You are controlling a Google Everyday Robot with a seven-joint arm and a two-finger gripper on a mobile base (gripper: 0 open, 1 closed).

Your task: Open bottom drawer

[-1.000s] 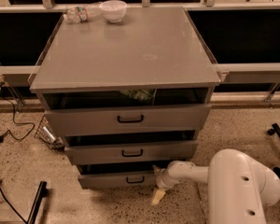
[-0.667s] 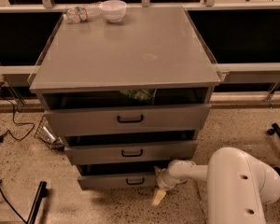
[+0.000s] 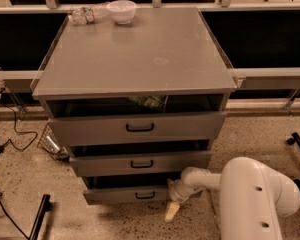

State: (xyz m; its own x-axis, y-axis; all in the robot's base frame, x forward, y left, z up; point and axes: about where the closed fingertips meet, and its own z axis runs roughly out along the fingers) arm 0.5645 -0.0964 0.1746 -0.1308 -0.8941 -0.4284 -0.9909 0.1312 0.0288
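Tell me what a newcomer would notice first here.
The bulky white arm fills the lower right, its hand at the right end of the bottom drawer. The grey cabinet stands centre, all three drawers ajar. A white bowl and a bottle sit on top, back left.

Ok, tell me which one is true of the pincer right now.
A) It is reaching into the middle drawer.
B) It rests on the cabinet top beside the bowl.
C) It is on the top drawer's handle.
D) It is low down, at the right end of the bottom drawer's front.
D: the pincer is near the floor at the right end of the bottom drawer, well below the white bowl, the top drawer and the middle drawer.
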